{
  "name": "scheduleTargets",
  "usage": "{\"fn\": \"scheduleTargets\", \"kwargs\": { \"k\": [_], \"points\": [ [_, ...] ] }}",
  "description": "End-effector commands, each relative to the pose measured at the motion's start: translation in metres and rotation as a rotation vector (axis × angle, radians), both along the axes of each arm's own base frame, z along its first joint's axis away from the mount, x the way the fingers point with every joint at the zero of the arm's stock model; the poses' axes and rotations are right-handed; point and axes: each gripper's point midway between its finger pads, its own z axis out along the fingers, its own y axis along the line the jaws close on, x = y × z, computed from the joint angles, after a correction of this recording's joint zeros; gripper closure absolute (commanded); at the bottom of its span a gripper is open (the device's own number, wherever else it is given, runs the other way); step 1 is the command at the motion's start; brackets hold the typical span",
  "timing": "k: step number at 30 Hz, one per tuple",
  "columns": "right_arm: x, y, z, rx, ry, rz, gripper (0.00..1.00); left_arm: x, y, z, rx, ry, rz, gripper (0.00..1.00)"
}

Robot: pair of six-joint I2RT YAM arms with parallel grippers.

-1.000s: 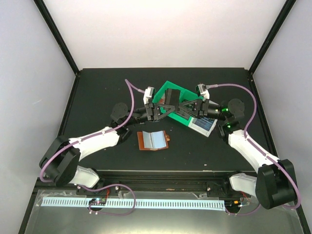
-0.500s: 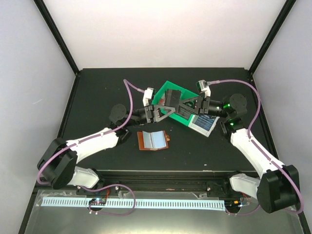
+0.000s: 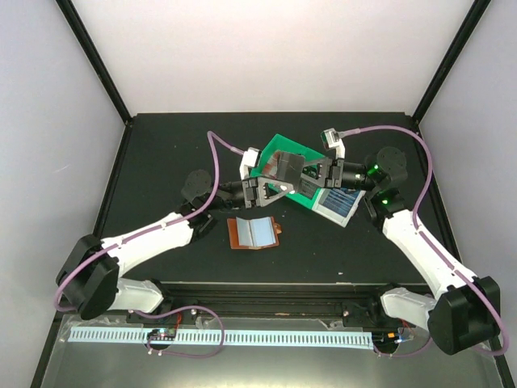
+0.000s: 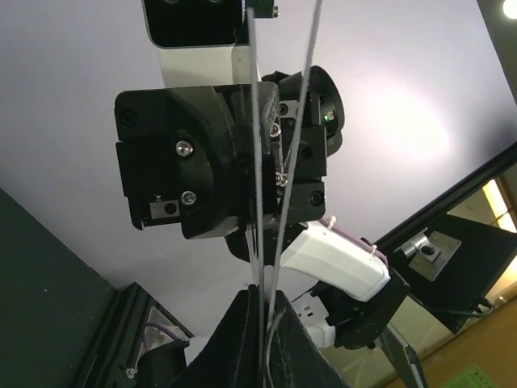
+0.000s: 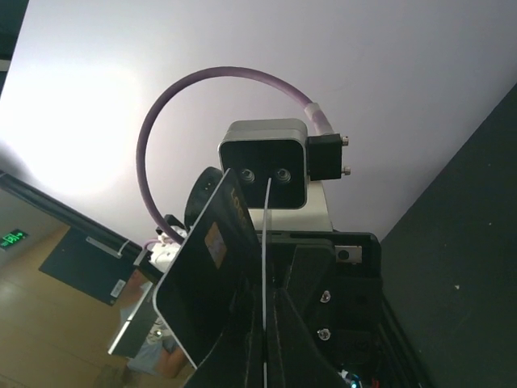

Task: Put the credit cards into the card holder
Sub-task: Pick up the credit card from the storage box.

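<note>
Midair, left gripper (image 3: 277,181) clamps credit cards (image 3: 281,164); right gripper (image 3: 297,171) clamps only one of them.

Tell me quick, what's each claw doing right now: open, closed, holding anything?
Left claw: closed, pinching two credit cards seen edge-on.
Right claw: closed, apparently on only one of the same credit cards from the other side.

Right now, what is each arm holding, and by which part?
Two credit cards, held up between both arms: left fingers pinch one edge, right fingers apparently the opposite edge of only one card.
</note>
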Motion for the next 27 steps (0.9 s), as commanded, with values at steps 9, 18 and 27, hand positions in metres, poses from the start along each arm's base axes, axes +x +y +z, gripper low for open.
{"fn": "scheduleTargets", "kwargs": {
  "k": [9, 18, 27],
  "points": [
    [0.026, -0.013, 0.048, 0.078, -0.045, -0.207, 0.99, 0.001, 0.028, 0.01, 0.0, 0.062, 0.132, 0.91],
    [0.039, -0.023, 0.069, 0.139, -0.055, -0.281, 0.99, 0.008, 0.042, -0.007, 0.014, 0.098, 0.188, 0.99],
    [0.04, -0.028, 0.019, -0.09, -0.114, -0.372, 0.99, 0.03, 0.058, -0.063, 0.194, 0.137, 0.36, 0.98]
  ]
}}
